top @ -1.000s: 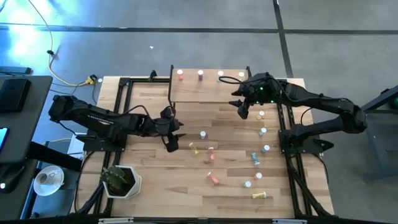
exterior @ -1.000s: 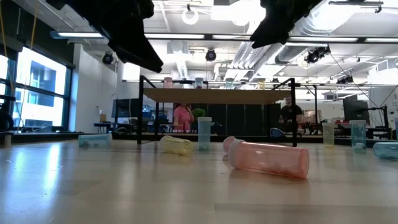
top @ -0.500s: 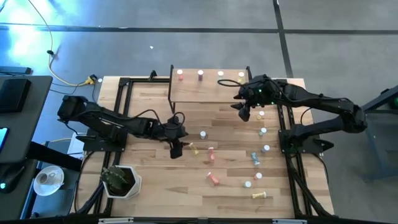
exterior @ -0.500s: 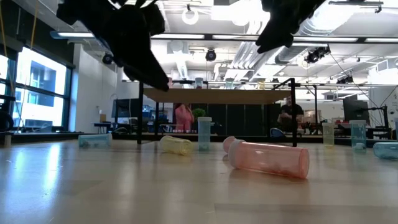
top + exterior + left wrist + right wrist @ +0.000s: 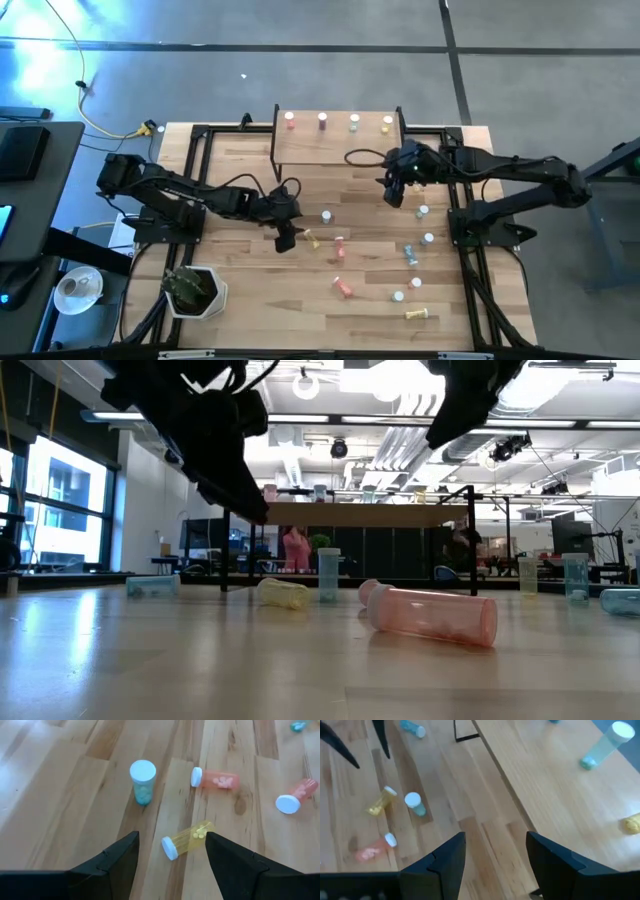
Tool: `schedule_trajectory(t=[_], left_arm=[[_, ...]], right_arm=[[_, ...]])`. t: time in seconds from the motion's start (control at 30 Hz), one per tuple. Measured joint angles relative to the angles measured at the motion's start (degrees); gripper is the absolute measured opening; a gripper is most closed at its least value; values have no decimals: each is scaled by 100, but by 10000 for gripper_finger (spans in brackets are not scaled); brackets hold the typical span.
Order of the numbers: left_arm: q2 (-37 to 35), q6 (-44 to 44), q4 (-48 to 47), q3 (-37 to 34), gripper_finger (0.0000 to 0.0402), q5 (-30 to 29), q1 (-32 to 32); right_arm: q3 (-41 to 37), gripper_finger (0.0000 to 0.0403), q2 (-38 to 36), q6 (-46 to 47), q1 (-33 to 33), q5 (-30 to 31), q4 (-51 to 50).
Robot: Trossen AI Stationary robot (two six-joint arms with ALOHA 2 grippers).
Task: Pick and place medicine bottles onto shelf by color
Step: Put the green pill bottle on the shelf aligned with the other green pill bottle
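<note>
Four small white-capped bottles stand upright in a row along the far edge of the raised light-wood shelf on thin black legs (image 5: 335,140): a pink bottle (image 5: 290,120), a purple bottle (image 5: 322,120), a pale green bottle (image 5: 354,121) and a yellow bottle (image 5: 387,122). On the large butcher-block tabletop (image 5: 240,300), the other bottles are scattered to the right of centre. The left gripper (image 5: 284,238) hangs above the tabletop just left of a lying yellow bottle with a white cap (image 5: 187,839); its two dark fingers (image 5: 107,865) are spread apart and hold nothing, with the yellow bottle showing in the gap between them in the left wrist view. Near it are an upright blue bottle with a white cap (image 5: 142,781) and a lying pink bottle (image 5: 216,778); another lying pink bottle (image 5: 296,797) is farther off. The right gripper (image 5: 394,190) hangs off the shelf's near right corner, above the tabletop, with its fingers (image 5: 440,862) spread apart and empty. In the low view, a lying pink bottle (image 5: 430,612) is nearest the camera. A small potted plant in a white pot (image 5: 194,290) stands at the tabletop's near left corner.
</note>
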Motion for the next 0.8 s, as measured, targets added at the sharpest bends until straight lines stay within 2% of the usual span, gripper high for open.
schedule_trajectory(t=[0.1,0.27,0.53,0.8], left_arm=[[0,179,-226,-2,218,37,41],[0,282,-226,-2,217,-302,-10],[0,300,-69,-16,217,-511,-35],[0,299,2075,-1135,216,-396,-8]], right_arm=[[0,200,0,1,165,149,-64],[0,200,0,6,318,301,-123],[0,200,0,46,346,298,-121],[0,200,0,46,344,283,-112]])
